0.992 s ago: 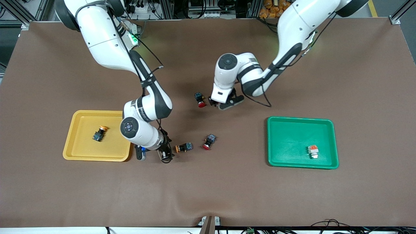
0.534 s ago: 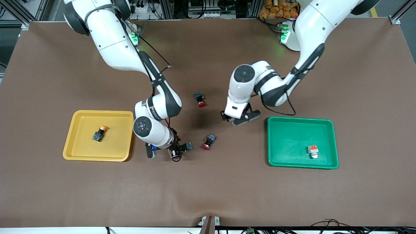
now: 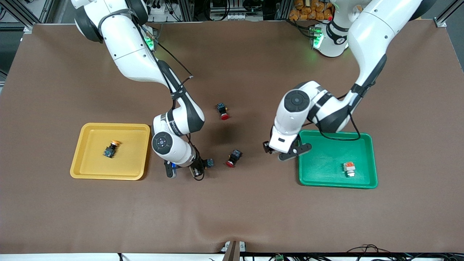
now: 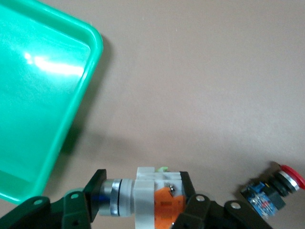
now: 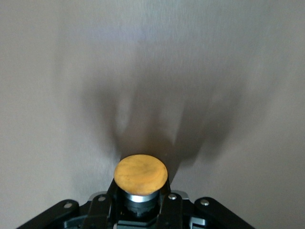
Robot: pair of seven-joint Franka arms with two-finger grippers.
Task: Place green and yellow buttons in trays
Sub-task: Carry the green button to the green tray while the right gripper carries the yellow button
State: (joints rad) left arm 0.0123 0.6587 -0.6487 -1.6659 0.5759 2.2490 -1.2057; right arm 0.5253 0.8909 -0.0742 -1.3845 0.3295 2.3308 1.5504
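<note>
Front view: the left tool [image 3: 286,150] hangs over the green tray [image 3: 335,183]'s rim at about 9 o'clock, clamped on a grey-bodied button [image 4: 152,200] with an orange block. I'd carry it well inside the rim before letting go, away from the button [image 3: 349,169] already in there. The right tool [image 3: 188,166] is down on the worktop [image 3: 232,214] near the yellow tray [image 3: 108,175], pinched shut on the yellow-capped button [image 5: 140,174].

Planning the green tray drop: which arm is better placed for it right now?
Left. The left gripper holds a grey-bodied button just beside the green tray rim. The right gripper is shut on a yellow-capped button down on the mat by the yellow tray.
</note>
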